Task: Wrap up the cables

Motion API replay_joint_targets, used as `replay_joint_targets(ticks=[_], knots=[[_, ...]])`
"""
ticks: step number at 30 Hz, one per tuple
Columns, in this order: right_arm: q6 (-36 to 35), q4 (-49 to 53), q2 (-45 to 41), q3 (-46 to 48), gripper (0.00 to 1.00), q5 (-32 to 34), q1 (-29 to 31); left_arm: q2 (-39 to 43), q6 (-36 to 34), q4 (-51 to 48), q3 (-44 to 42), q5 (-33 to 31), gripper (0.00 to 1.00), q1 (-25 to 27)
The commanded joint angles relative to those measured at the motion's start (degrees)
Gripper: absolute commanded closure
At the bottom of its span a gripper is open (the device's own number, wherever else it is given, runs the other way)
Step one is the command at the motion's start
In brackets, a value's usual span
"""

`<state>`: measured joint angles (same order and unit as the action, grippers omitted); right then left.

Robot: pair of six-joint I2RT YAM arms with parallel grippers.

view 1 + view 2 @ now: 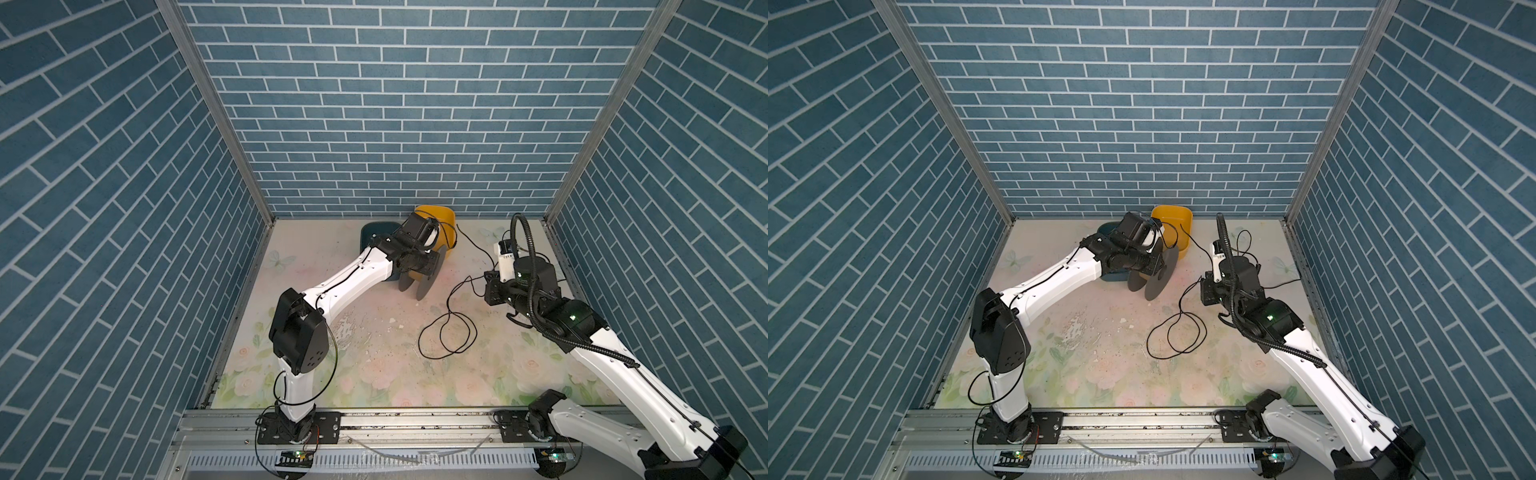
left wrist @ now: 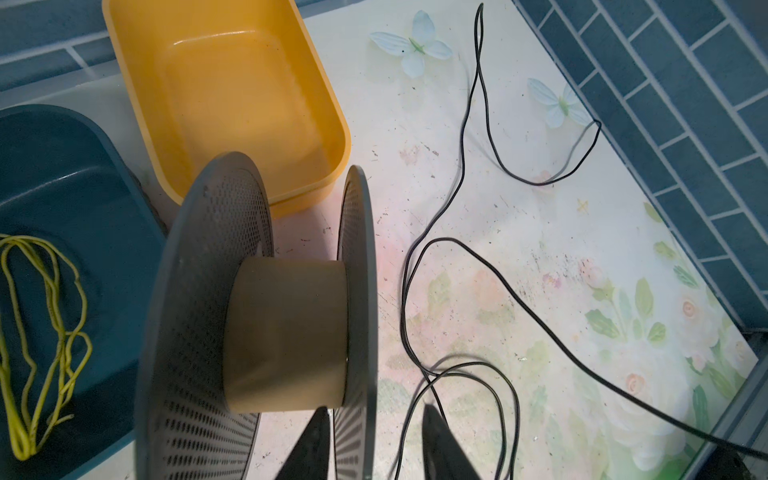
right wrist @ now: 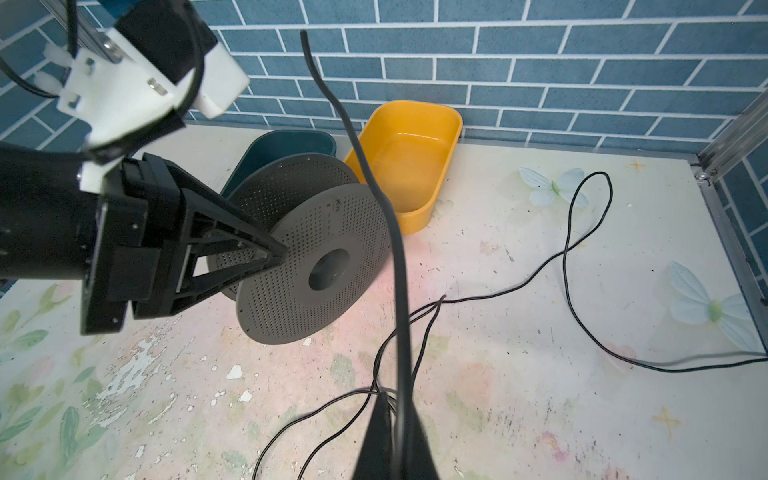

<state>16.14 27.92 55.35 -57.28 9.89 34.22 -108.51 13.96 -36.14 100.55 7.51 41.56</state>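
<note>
The cable (image 1: 419,341) is one thin black cord lying in loose loops on the floral table, right of centre in both top views (image 1: 1147,340). My right gripper (image 3: 395,409) is shut on one stretch of the cable (image 3: 395,257), which rises between its fingers with a free end up in the air. A grey perforated spool (image 1: 426,284) with a tan core (image 2: 286,332) stands on edge near the back. My left gripper (image 2: 376,419) is open and straddles the spool's right flange (image 2: 357,257). No cable lies on the core.
A yellow bin (image 1: 440,216) sits empty against the back wall behind the spool. A dark blue bin (image 2: 62,187) beside it holds a bundle of yellow strands (image 2: 54,324). More cord trails toward the right wall (image 3: 582,316).
</note>
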Motion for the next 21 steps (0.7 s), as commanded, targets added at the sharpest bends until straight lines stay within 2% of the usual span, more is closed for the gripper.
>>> replay_joint_targets(ticks=[1, 4, 11, 21], knots=[[-0.58, 0.25, -0.59, 1.6, 1.0, 0.65, -0.54, -0.51, -3.39, -0.11, -1.19, 0.72, 0.63, 0.16], [-0.58, 0.24, -0.77, 1.99, 1.0, 0.53, -0.89, -0.87, -5.21, -0.45, -1.58, 1.36, 0.67, 0.1], [-0.76, 0.4, 0.37, 1.74, 1.0, -0.41, -1.94, -1.36, -9.11, -2.51, -1.35, 2.15, 0.82, 0.1], [-0.67, -0.1, 1.22, 1.52, 1.0, -1.98, -2.84, -0.48, -13.41, -6.7, -0.69, 1.7, 0.89, -0.42]])
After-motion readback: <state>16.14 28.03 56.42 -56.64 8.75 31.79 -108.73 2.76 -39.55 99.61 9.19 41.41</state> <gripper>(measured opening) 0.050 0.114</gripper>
